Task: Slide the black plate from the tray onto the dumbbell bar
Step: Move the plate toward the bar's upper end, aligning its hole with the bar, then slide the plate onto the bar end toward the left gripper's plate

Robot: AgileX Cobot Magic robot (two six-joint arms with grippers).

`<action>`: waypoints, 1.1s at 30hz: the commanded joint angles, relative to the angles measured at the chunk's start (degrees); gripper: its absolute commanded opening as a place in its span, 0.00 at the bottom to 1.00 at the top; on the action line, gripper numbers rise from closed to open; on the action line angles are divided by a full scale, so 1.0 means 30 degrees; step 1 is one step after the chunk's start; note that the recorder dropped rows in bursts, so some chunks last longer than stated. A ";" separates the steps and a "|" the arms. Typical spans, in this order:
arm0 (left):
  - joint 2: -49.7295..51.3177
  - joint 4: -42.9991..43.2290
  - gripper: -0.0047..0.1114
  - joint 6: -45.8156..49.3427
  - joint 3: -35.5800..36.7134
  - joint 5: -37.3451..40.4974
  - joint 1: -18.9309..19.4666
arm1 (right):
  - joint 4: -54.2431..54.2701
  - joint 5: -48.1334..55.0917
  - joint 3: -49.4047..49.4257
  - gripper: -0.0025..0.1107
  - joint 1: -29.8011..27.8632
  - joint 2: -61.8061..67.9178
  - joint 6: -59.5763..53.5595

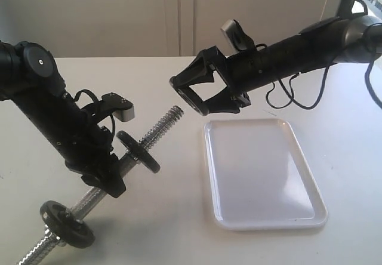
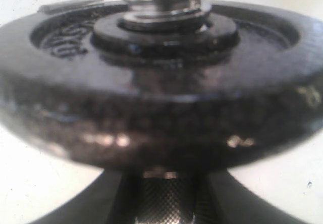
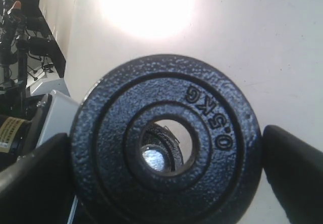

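Observation:
My right gripper (image 1: 190,96) is shut on a black plate (image 1: 194,104) and holds it in the air just off the threaded tip of the dumbbell bar (image 1: 160,128). In the right wrist view the plate (image 3: 166,143), marked 0.5KG, sits between both fingers (image 3: 295,168), and the bar's end (image 3: 154,158) shows through its centre hole. My left gripper (image 1: 110,178) is shut on the bar's middle and holds it tilted. Two more black plates (image 1: 138,151) (image 1: 67,223) sit on the bar. The nearer one (image 2: 161,93) fills the left wrist view. The white tray (image 1: 262,169) holds nothing.
The tray lies on a white table (image 1: 334,98), below and to the right of the held plate. The bar's lower threaded end (image 1: 33,253) reaches the table's front left. A pale wall (image 1: 179,14) stands behind.

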 commanded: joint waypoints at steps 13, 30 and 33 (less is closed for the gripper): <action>-0.1075 -0.1986 0.04 -0.0203 -0.0427 0.0736 -0.0041 | 0.2339 0.0651 0.1677 0.02 -0.0045 -0.1125 -0.0895; -0.1075 -0.2023 0.04 -0.0204 -0.0427 0.0736 -0.0041 | 0.2159 0.0651 0.1677 0.02 0.0934 -0.1125 -0.1477; -0.1075 -0.2023 0.04 -0.0204 -0.0427 0.0736 -0.0041 | 0.2159 0.0651 0.1677 0.02 0.0934 -0.1033 -0.1477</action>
